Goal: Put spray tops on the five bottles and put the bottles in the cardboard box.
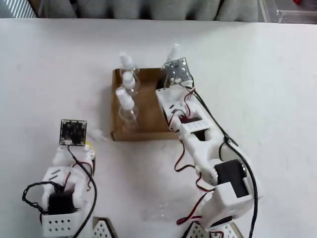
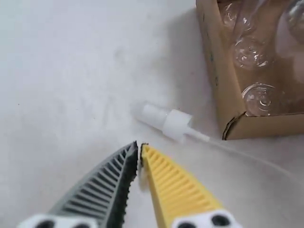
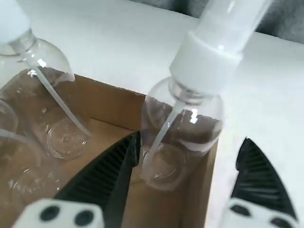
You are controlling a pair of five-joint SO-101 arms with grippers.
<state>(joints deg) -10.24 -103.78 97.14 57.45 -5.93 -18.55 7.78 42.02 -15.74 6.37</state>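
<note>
1. A plain white tabletop (image 1: 54, 74) takes up nearly all of the high view. At its far edge runs a grey pleated backdrop (image 1: 124, 7), with a clear plastic container (image 1: 290, 15) in the far corner.
2. A shallow brown cardboard box (image 1: 148, 116) sits near the middle of the table.
3. Three clear plastic bottles with white spray tops (image 1: 130, 84) stand in a row along one side wall of the box.
4. A fourth clear bottle with a white spray top (image 3: 183, 128) stands upright in a far corner of the box, close against the wall.
5. The right gripper (image 3: 190, 142) hangs over that corner. Its black jaws are spread wide, one on each side of the fourth bottle and not squeezing it.
6. A loose white spray top with a thin dip tube (image 2: 171, 123) lies on its side on the table, just outside a near corner of the box.
7. The left gripper (image 2: 139, 148) sits low near that spray top without touching it. Its grey and yellow jaws are pressed together at the tips and hold nothing.
8. A faint clear object (image 1: 161, 212) lies on the table beside the right arm's base; what it is cannot be told.
</note>
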